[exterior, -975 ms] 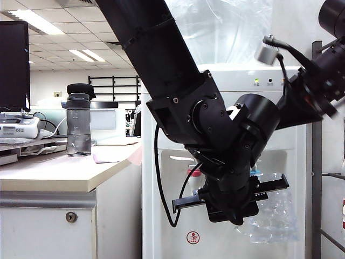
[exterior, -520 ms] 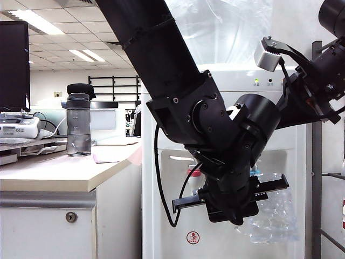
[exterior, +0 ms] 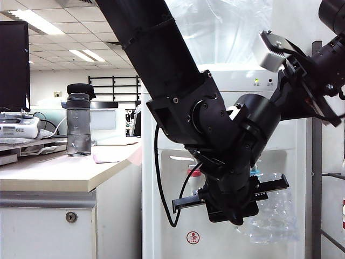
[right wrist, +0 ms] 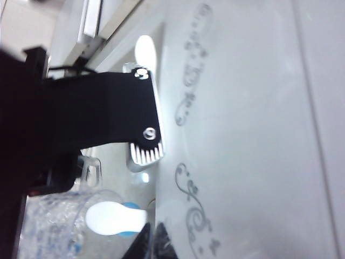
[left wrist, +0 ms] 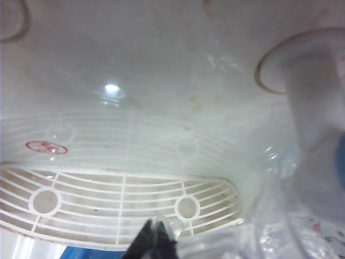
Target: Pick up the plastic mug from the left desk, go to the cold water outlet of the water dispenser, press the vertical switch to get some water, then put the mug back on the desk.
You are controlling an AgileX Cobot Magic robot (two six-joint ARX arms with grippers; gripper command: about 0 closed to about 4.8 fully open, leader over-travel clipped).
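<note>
The plastic mug (exterior: 272, 208) is hanging under the cold water outlet (exterior: 256, 174) in the water dispenser (exterior: 232, 81) recess — thin, clear, dimpled walls, so likely light, flexible and slippery. The left tool (exterior: 233, 208), at its 9 o'clock, is pinching it closed, seemingly by the handle side. The right tool (exterior: 280, 46), up at 1 o'clock, is showing toothed pads (right wrist: 146, 154); its gap is unclear. The tabletop (exterior: 64, 172) is lying at 9 o'clock.

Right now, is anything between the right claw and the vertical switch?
Nothing visible: the right wrist view shows the vertical switch bare beyond the open right claw, high against the water dispenser. The left claw, holding the plastic mug below the switch, sits close beside that path.
</note>
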